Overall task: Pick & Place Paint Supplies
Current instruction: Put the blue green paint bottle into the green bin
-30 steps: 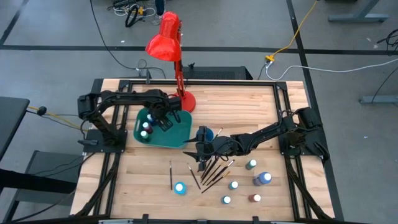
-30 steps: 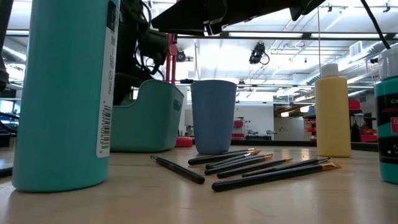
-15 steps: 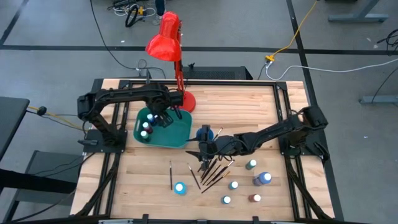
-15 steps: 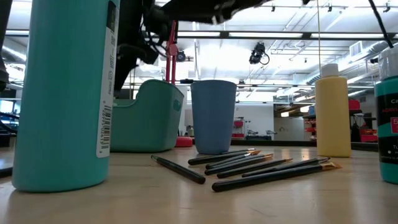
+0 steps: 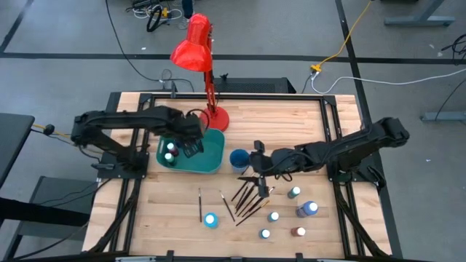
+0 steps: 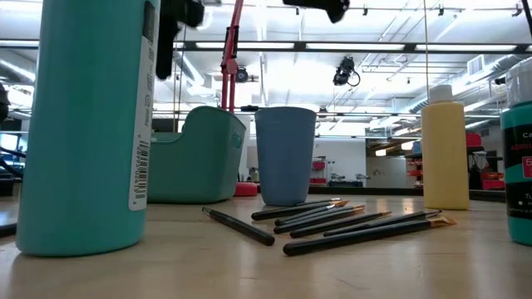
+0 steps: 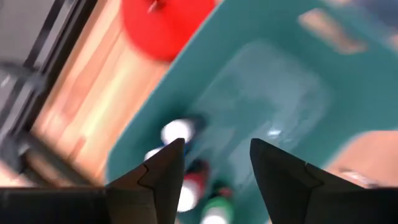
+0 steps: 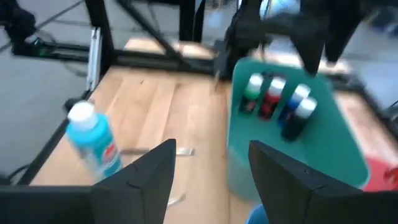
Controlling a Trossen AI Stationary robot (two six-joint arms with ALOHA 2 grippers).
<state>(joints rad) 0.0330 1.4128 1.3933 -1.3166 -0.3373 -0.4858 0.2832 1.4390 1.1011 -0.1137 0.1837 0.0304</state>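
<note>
Roughly four paint bottles (image 8: 277, 99) can already be counted upright inside the teal bin (image 5: 211, 156), though the left wrist view is blurry, so that count is maybe off. Left on the table (image 5: 291, 124): the brushes (image 5: 250, 200), fanned out flat just beside the blue cup (image 5: 238, 158), long axes mostly diagonal with tips toward the cup, plus one lone brush (image 5: 200, 204) laid straight. Loose bottles (image 5: 295, 212) are scattered near the front. The left gripper (image 7: 214, 165) is hung over the bin, jaws spread, nothing held. The right gripper (image 5: 256, 169) is parked above the brushes, half open and empty.
</note>
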